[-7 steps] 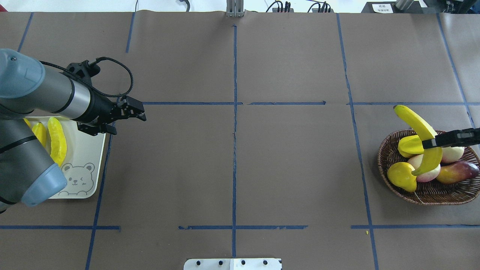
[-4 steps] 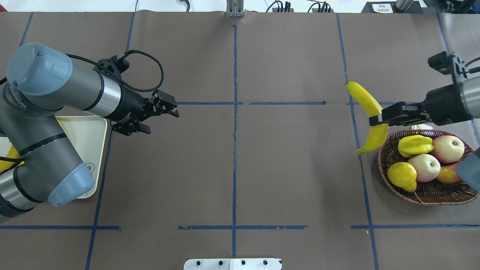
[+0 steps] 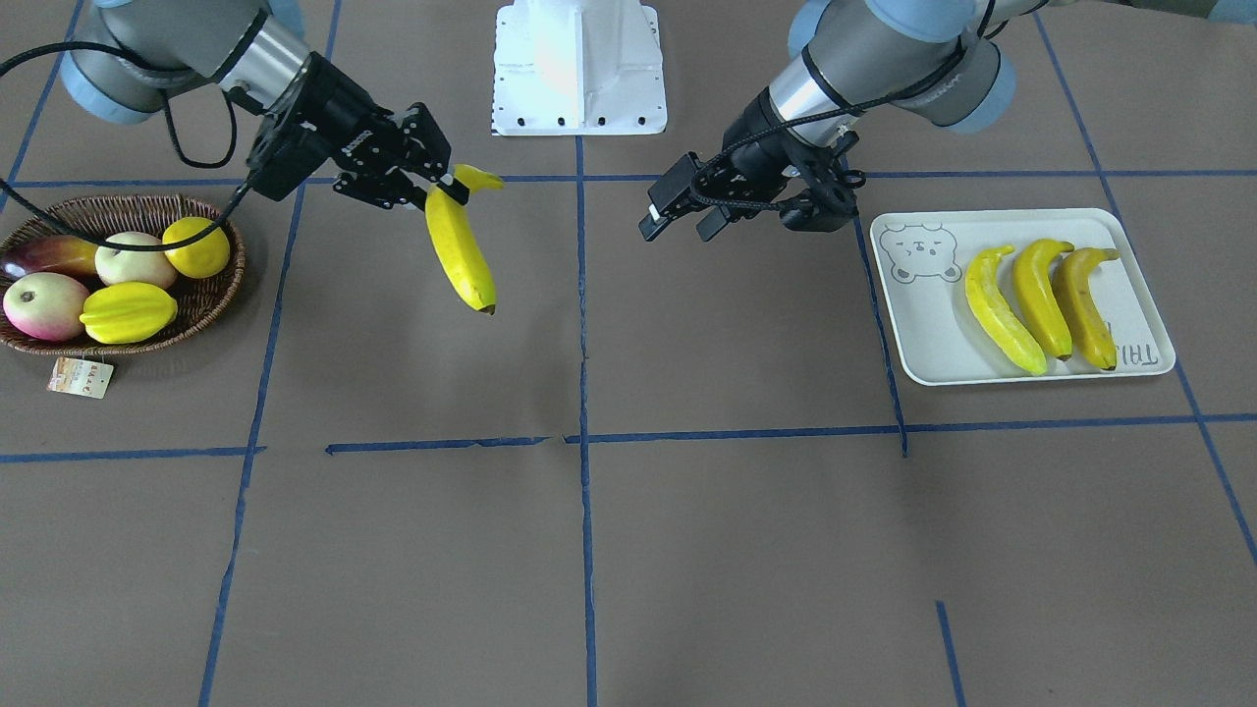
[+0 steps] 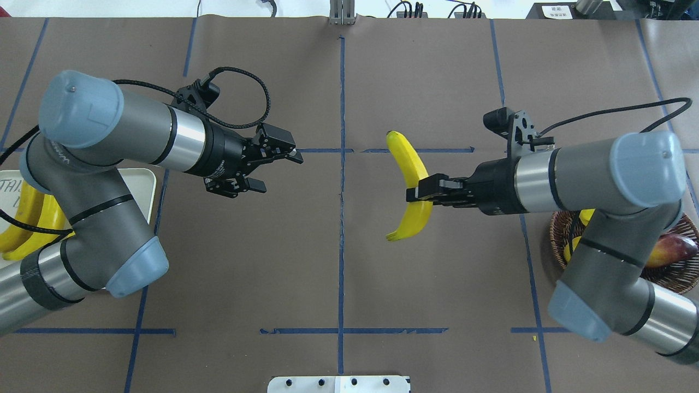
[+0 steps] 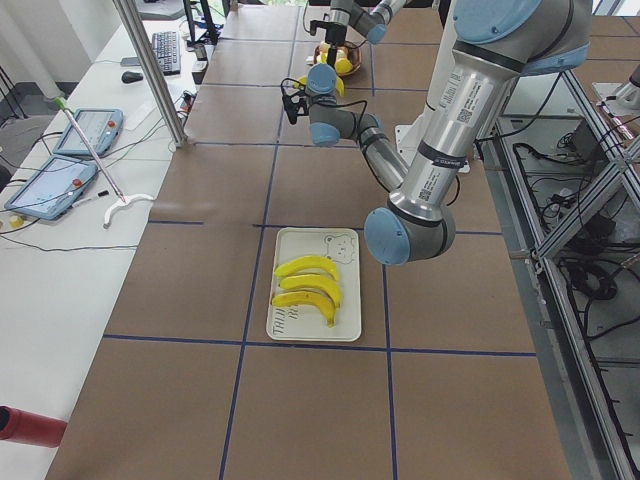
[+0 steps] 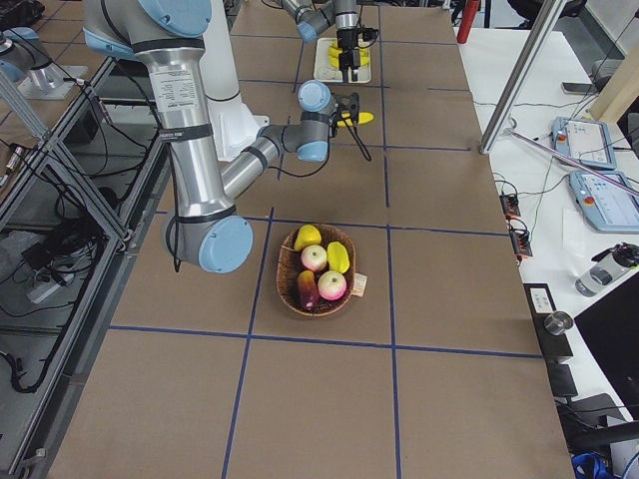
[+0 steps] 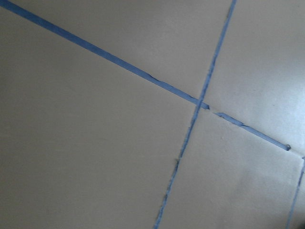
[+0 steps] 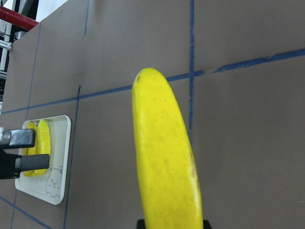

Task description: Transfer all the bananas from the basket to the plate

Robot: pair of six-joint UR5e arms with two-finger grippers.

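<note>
My right gripper (image 4: 419, 195) is shut on a yellow banana (image 4: 407, 164) and holds it above the table just right of the centre line; the pair also show in the front view (image 3: 432, 185), banana (image 3: 460, 250), and the banana fills the right wrist view (image 8: 164, 157). My left gripper (image 4: 279, 173) is open and empty, left of centre, facing the banana; it also shows in the front view (image 3: 678, 224). Three bananas (image 3: 1041, 295) lie side by side on the white bear plate (image 3: 923, 334). The wicker basket (image 3: 226, 285) holds no banana that I can see.
The basket holds a starfruit (image 3: 128, 311), two apples (image 3: 44, 302), a lemon (image 3: 196, 247) and a mango (image 3: 44, 253). A paper tag (image 3: 81, 377) lies by its rim. The right arm hides most of the basket (image 4: 677, 273) from overhead. The white robot base (image 3: 579, 69) stands behind.
The right gripper has carried the banana from above the basket leftward to near the table's centre. The left gripper, still open, has moved from beside the plate rightward toward the centre.
</note>
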